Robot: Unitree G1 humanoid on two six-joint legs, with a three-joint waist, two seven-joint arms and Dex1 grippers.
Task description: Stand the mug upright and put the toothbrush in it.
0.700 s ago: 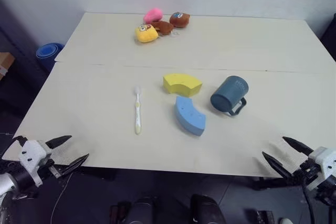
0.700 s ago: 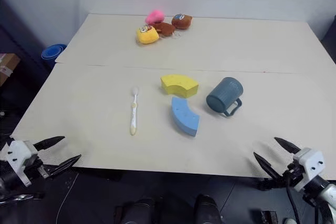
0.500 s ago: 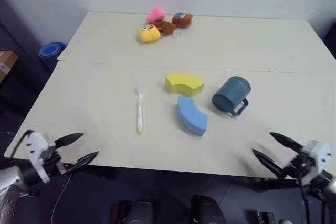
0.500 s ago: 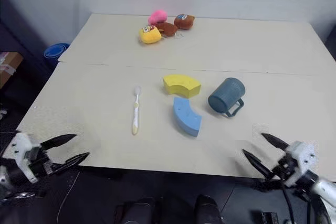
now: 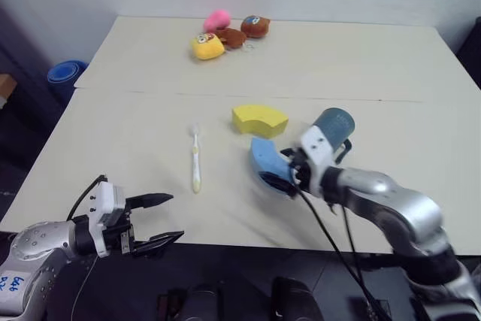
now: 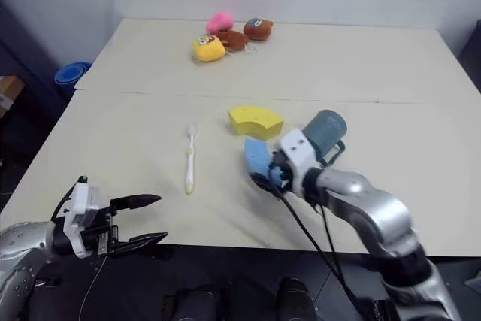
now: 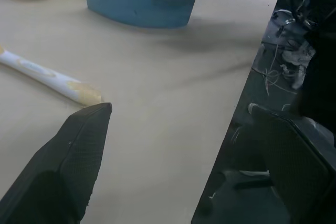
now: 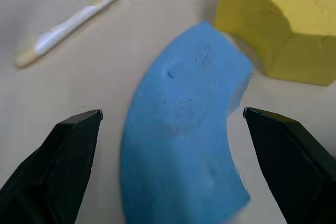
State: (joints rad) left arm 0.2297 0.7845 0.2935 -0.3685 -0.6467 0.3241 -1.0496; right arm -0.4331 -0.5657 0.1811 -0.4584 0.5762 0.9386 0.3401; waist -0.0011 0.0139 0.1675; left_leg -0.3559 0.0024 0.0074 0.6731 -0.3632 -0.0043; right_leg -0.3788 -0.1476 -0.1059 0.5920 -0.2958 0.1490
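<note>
The dark teal mug (image 5: 336,125) lies on its side right of the table's middle, its handle toward the near side. It is partly hidden behind my right wrist. The toothbrush (image 5: 195,160) lies flat left of the middle, bristles pointing away; it also shows as the toothbrush (image 8: 79,19) and as the handle end of the toothbrush (image 7: 50,80). My right gripper (image 5: 276,171) hangs open over the light blue foam block (image 8: 184,129), just left of the mug, gripping nothing. My left gripper (image 5: 177,216) is open and empty at the table's near edge, short of the toothbrush handle.
A yellow curved foam block (image 5: 260,119) sits behind the blue one, close to the mug. Several plush toys (image 5: 225,34) are clustered at the far side of the cream table (image 5: 135,125). A blue object (image 5: 64,73) rests on the floor to the left.
My right arm has swung from the near right edge in over the table, ending above the blue block beside the mug. The left gripper has edged rightward along the near edge. Mug and toothbrush have not moved.
</note>
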